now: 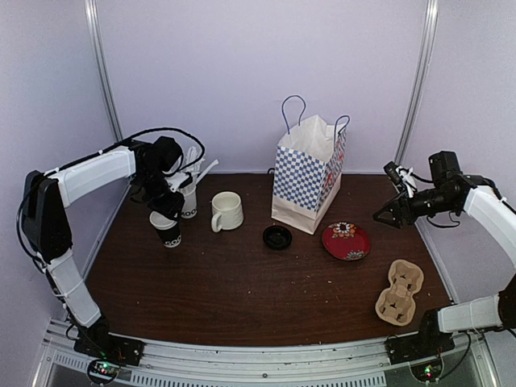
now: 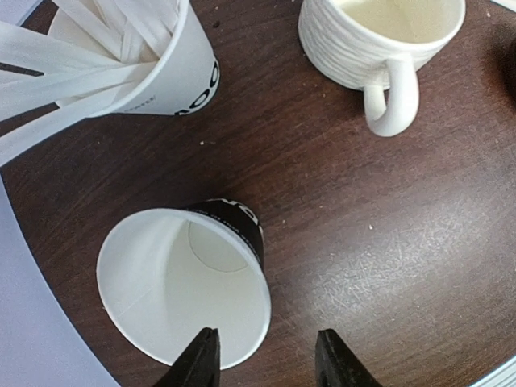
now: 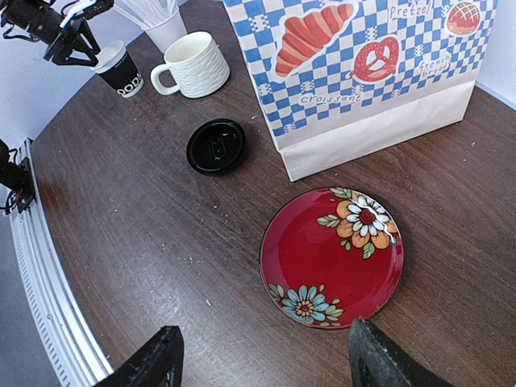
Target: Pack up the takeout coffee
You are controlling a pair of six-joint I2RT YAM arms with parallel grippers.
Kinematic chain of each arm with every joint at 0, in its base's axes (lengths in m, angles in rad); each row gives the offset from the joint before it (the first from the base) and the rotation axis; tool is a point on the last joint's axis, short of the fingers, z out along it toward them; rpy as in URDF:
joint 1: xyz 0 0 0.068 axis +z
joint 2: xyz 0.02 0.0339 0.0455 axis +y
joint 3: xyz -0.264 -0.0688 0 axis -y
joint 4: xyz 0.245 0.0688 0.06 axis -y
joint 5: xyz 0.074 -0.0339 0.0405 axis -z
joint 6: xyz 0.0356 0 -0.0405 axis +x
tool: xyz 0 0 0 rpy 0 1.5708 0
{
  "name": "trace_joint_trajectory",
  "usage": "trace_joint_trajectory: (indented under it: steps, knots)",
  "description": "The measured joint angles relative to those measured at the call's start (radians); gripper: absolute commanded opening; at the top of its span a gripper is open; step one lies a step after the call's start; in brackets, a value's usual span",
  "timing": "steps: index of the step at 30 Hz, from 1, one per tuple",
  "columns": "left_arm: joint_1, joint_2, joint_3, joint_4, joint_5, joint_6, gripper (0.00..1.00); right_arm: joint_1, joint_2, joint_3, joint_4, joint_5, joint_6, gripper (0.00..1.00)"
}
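Hovering at your far left, left hand (image 2: 268, 348), fingers (image 2: 201, 360) apart astride the rim of the open takeout coffee (image 2: 173, 282), black lid (image 1: 277, 237) lying on the worktop (image 1: 242, 286), right hand (image 3: 266, 355) spread wide near the red plate (image 3: 322, 250).

The left arm (image 1: 89, 173) rises from its base at the near left corner, bends at the elbow and reaches to the right. Its wrist turns down, so the left jaws point at the desk (image 1: 242, 282) and stand a little apart. The right arm (image 1: 484, 205) comes in from the right edge, held above the desk. The right jaws point left and somewhat down, spread wide.
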Motion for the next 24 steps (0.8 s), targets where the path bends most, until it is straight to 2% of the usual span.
trace_joint_trajectory:
  steps: [7,16,24]
  knots:
    - [0.0,0.095,0.056,-0.023,-0.034,0.004,0.28,0.0,0.0,-0.015,0.002,-0.005,-0.006,0.73]
    - [0.0,0.134,0.087,-0.035,-0.051,0.011,0.06,0.0,0.0,-0.02,0.005,-0.005,-0.02,0.72]
    - [0.0,0.134,0.092,-0.071,-0.064,0.011,0.07,0.0,0.012,-0.02,0.008,-0.005,-0.025,0.72]
